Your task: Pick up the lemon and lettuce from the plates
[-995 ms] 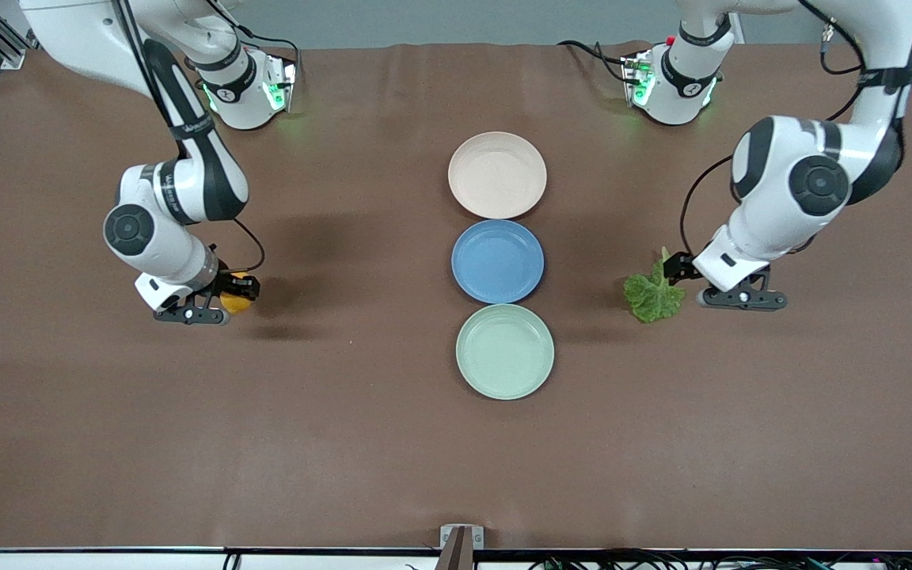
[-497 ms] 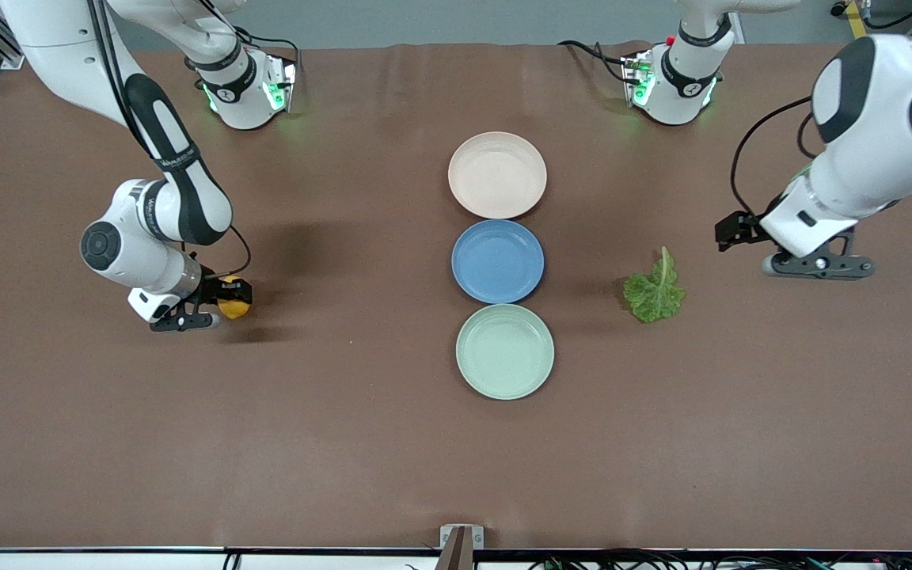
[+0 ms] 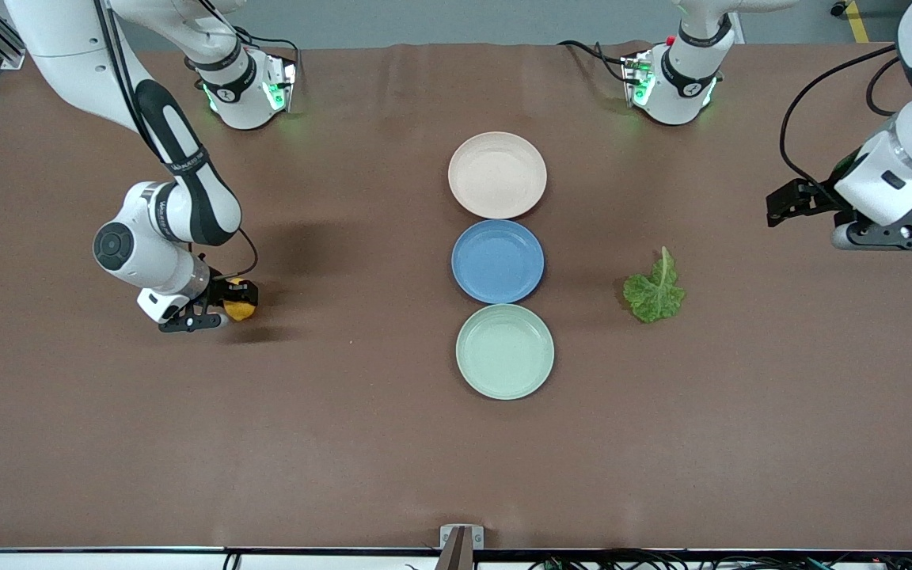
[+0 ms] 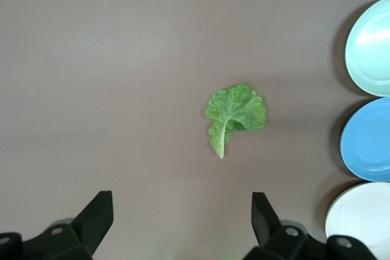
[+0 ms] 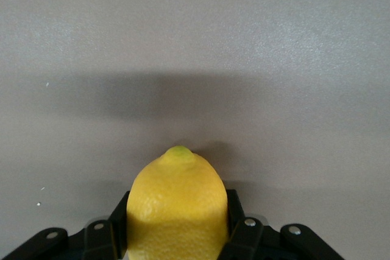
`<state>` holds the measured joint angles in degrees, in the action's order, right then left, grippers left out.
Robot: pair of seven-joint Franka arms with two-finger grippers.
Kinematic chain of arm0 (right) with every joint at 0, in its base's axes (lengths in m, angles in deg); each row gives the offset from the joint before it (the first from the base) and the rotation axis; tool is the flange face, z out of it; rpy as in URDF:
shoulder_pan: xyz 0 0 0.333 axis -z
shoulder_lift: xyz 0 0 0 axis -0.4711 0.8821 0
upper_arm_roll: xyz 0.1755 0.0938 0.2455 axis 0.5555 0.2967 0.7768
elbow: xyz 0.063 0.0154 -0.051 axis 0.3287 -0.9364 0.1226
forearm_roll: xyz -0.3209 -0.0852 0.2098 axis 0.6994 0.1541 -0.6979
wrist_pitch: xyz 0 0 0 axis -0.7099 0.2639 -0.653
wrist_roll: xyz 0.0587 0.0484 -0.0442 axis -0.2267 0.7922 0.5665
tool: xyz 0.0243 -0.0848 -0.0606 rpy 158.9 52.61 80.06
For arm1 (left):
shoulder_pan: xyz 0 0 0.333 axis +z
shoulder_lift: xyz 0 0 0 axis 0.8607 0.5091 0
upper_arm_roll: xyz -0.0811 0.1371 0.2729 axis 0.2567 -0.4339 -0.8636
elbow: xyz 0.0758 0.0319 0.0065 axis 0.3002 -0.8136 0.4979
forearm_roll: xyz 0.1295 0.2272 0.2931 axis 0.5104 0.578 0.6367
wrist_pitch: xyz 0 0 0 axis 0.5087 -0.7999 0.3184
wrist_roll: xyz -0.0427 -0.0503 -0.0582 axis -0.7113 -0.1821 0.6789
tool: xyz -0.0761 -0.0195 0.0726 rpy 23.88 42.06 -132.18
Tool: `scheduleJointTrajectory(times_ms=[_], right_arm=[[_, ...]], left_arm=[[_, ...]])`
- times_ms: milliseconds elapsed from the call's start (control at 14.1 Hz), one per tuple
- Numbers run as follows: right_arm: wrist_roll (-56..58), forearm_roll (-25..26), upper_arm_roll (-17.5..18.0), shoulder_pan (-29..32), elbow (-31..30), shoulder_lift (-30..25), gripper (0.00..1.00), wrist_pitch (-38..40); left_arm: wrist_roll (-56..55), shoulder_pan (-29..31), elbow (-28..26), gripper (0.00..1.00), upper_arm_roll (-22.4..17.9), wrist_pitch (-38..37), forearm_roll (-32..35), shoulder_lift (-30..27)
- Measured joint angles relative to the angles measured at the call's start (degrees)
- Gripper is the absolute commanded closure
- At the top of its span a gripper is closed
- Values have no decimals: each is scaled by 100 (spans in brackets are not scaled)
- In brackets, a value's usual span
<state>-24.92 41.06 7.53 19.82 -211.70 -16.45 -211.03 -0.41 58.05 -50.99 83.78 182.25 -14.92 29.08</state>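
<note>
The lettuce [image 3: 654,291] lies flat on the brown table, beside the blue plate toward the left arm's end; it also shows in the left wrist view [image 4: 235,111]. My left gripper [image 3: 782,209] is open and empty, up over the table well clear of the leaf; in its wrist view the gripper [image 4: 181,218] shows wide-spread jaws. My right gripper [image 3: 228,302] is shut on the lemon [image 3: 241,309], low over the table at the right arm's end. The lemon [image 5: 177,202] sits between the right gripper's [image 5: 177,226] jaws. The beige-pink plate [image 3: 497,174] and the mint plate [image 3: 505,351] are empty.
A blue plate [image 3: 497,261] lies between the two task plates, in a row down the table's middle. All three plates edge into the left wrist view: mint [image 4: 373,47], blue [image 4: 369,139], beige [image 4: 361,220]. Both arm bases stand at the table's robot edge.
My left gripper has pulled up and away toward the left arm's end. The lettuce stays where it lay. My right gripper has shifted only slightly with the lemon.
</note>
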Motion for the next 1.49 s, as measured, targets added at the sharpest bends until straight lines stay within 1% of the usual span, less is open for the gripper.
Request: scheduleJointTrajectory(times_ms=[355,497,639,710,923,1066,1279,1492], right_arm=[[0,0,-4,0,-3,23,0,12],[0,0,-3,0,98,-7,0,271],[3,93,-34,-1,414,-117,0,943],[-10,253,-81,-1,621,-198,0,1329],[-464,1019,-219,9,1398,-475,0,2709],[-706,1335,-245,23,1991,-659,0,3596],[-751,1444,-277,180,2984,-848,0,4881],[-750,1460,-287,451,3869,-882,0,5874]], left_arm=[[180,207,403,0,-5,0,-114,11],[180,257,566,0,-5,-1,-204,13],[180,296,704,0,-5,-1,-234,24],[180,303,759,0,-5,-1,-260,32],[180,306,879,0,-4,-1,-308,52],[180,306,986,0,-4,-2,-308,52],[180,310,1041,0,-5,-21,-308,56],[180,313,1040,0,-6,-39,-308,80]])
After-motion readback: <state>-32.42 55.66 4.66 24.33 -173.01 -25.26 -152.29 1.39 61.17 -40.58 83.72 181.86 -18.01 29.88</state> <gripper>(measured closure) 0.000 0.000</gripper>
